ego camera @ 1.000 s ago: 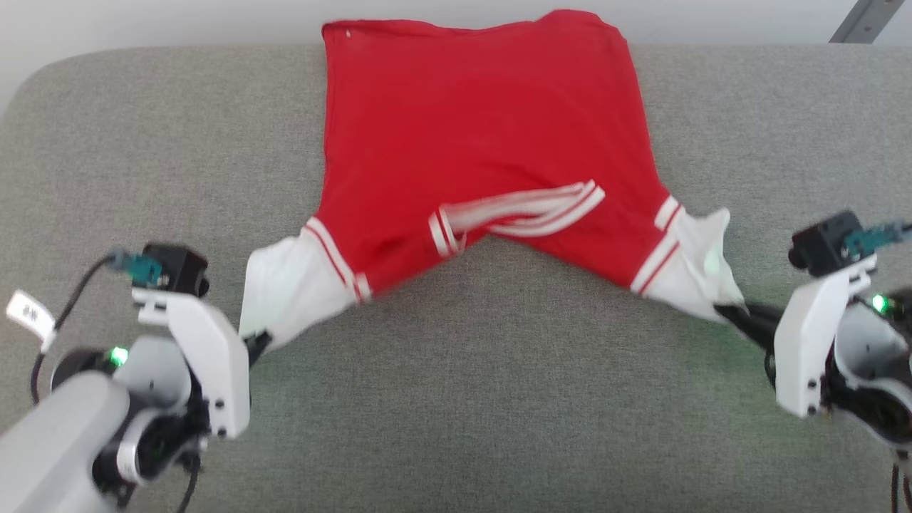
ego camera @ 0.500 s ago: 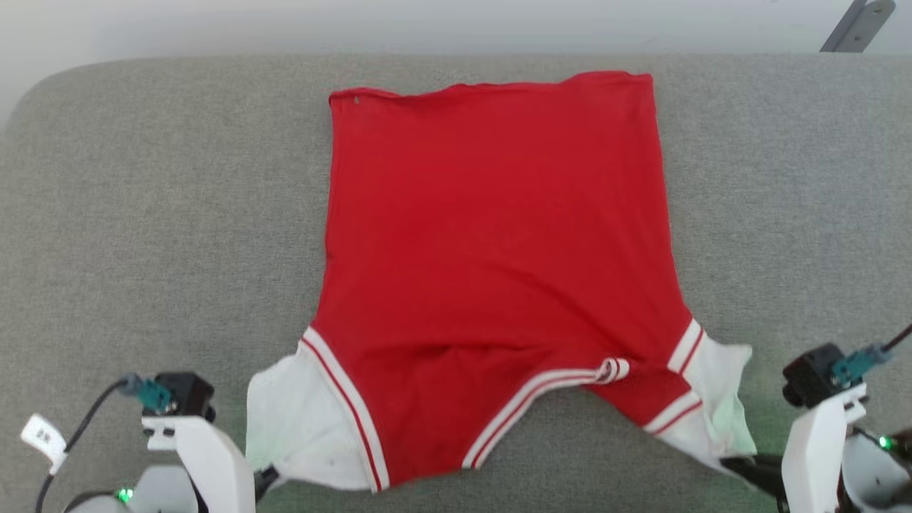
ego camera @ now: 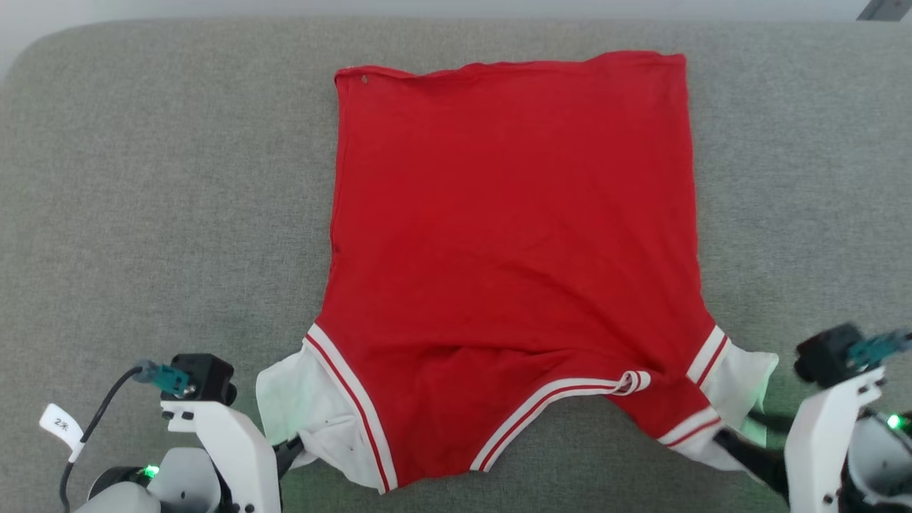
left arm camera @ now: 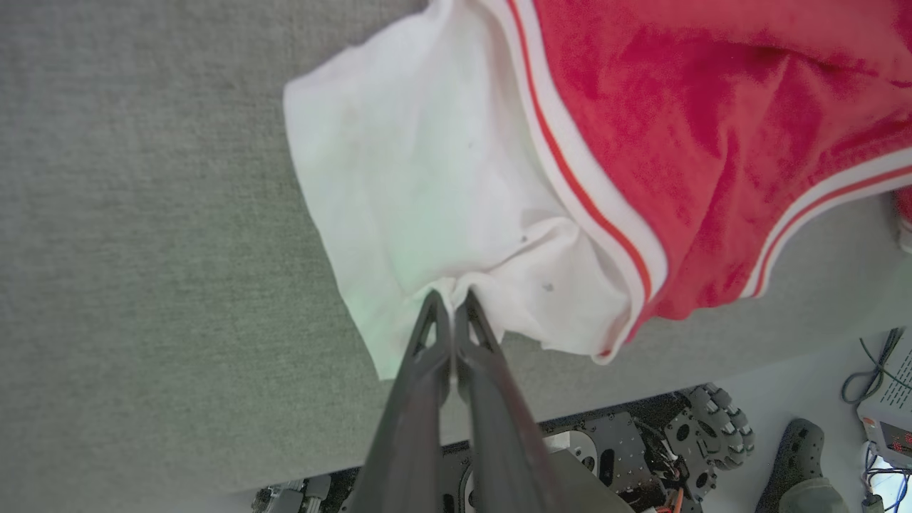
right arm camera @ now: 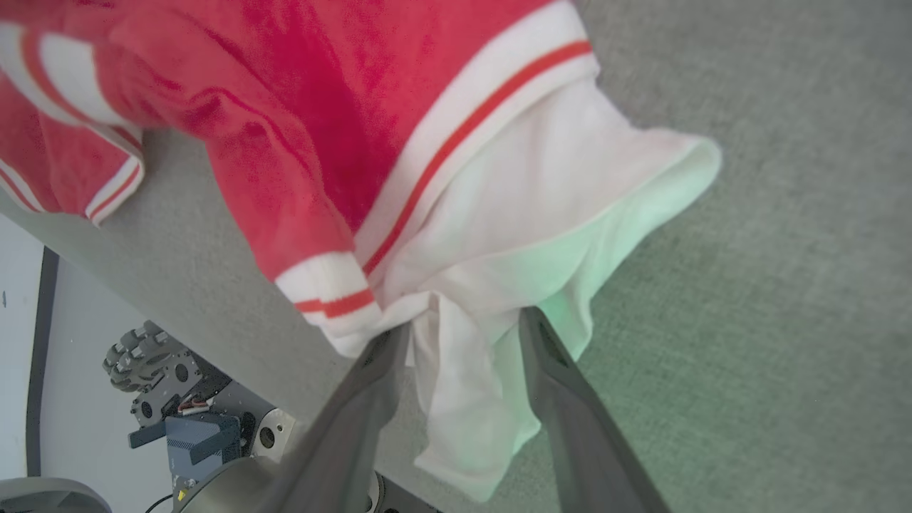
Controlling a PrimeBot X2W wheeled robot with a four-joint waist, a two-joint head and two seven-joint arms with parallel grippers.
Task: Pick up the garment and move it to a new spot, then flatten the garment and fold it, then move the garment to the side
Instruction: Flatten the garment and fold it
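The garment point(ego camera: 513, 249) lies spread on the grey padded surface with its plain red side up, hem at the far end and striped collar point(ego camera: 556, 399) toward me. Its lettering is hidden. My left gripper point(ego camera: 292, 450) is shut on the near edge of the white left sleeve point(left arm camera: 427, 192); the wrist view shows the tips point(left arm camera: 449, 299) pinching the cloth. My right gripper point(ego camera: 737, 427) is open, and the white right sleeve point(right arm camera: 541, 214) bunches and hangs between its spread fingers point(right arm camera: 463, 328).
The grey padded surface point(ego camera: 142, 178) stretches wide on both sides of the garment. Its near edge runs just below both sleeves. Below that edge are my wheeled base point(left arm camera: 712, 427), a dark shoe point(left arm camera: 798, 456) and a device with cables point(left arm camera: 887, 427) on the floor.
The garment came down from a stretched hold and now lies flat nearer to me. The right gripper's fingers have spread apart around the right sleeve. The head camera has also shifted.
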